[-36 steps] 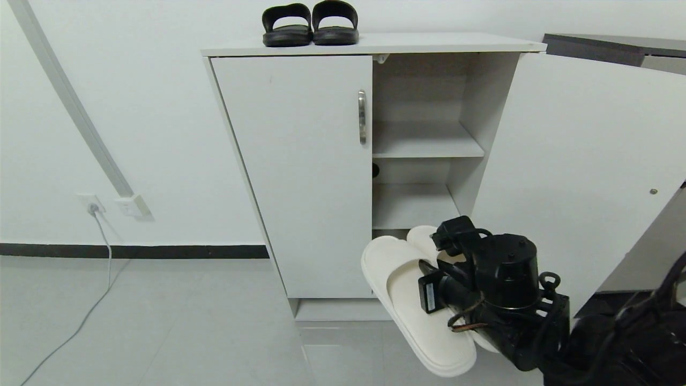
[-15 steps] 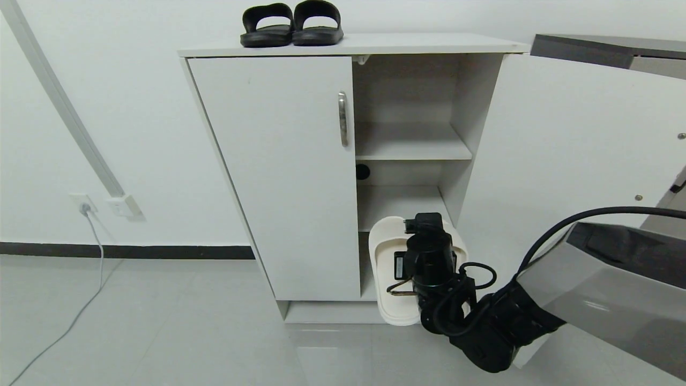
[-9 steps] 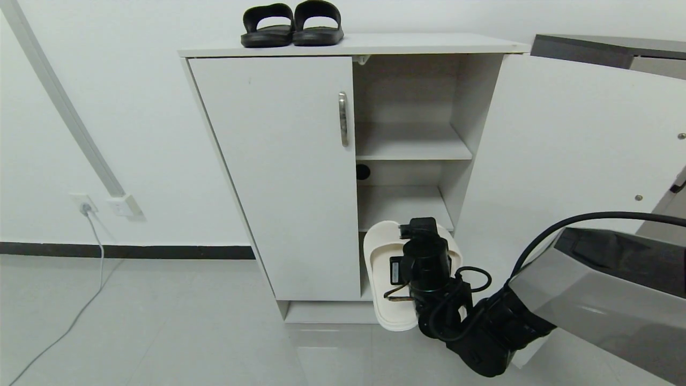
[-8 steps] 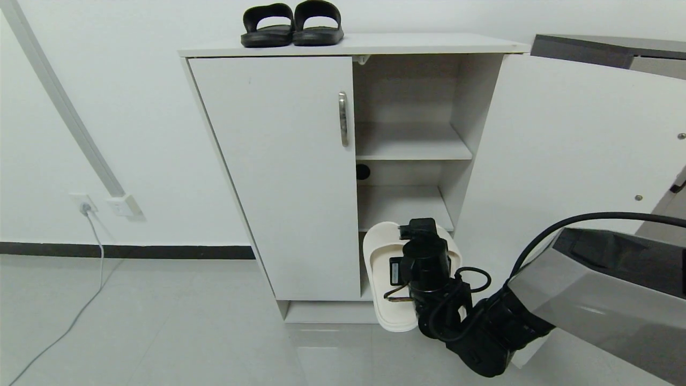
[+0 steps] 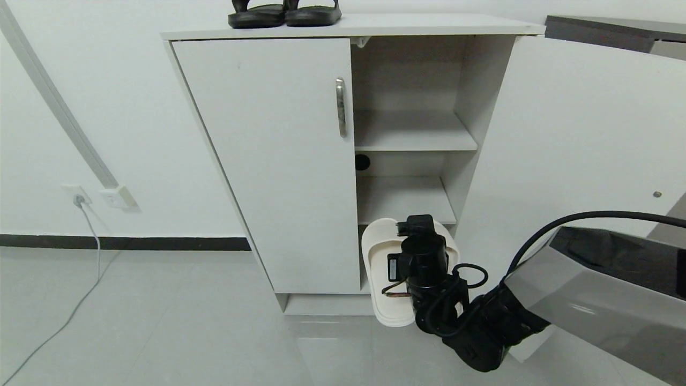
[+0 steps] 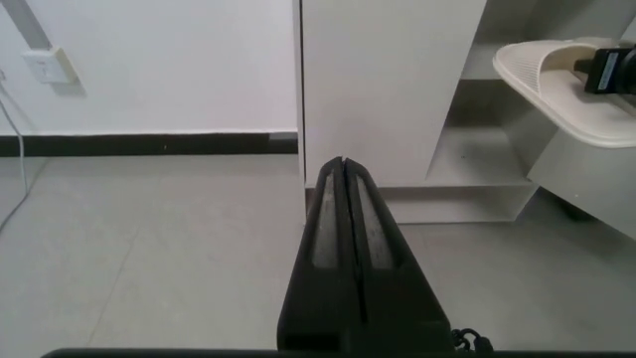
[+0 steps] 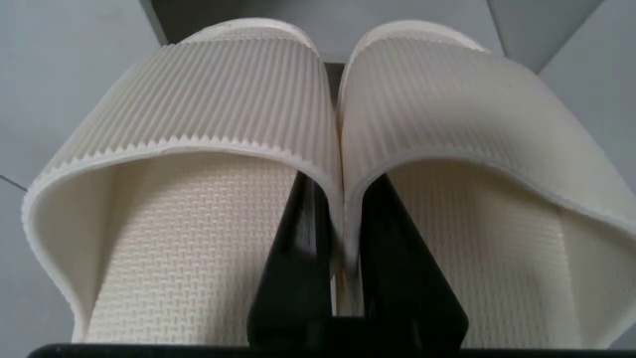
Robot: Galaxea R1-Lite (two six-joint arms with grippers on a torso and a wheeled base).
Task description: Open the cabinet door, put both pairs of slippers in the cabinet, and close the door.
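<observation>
The white cabinet (image 5: 268, 161) has its left door shut and its right door (image 5: 568, 139) swung wide open, baring two shelves and a bottom compartment. My right gripper (image 5: 418, 252) is shut on the pair of white slippers (image 5: 378, 268), held side by side at the mouth of the bottom compartment. In the right wrist view its fingers (image 7: 308, 249) pinch the inner edges of both white slippers (image 7: 189, 179). A pair of black slippers (image 5: 284, 13) sits on the cabinet top. My left gripper (image 6: 343, 174) is shut on nothing, low over the floor before the cabinet.
The closed door carries a metal handle (image 5: 341, 107). A wall socket with a grey cable (image 5: 80, 201) is at the left. A grey desk edge (image 5: 605, 27) stands behind the open door. The tiled floor (image 5: 161, 332) spreads in front.
My right arm has swung the white slippers from out in front to the bottom compartment's mouth. In the last second they barely move; the camera has shifted closer and lower.
</observation>
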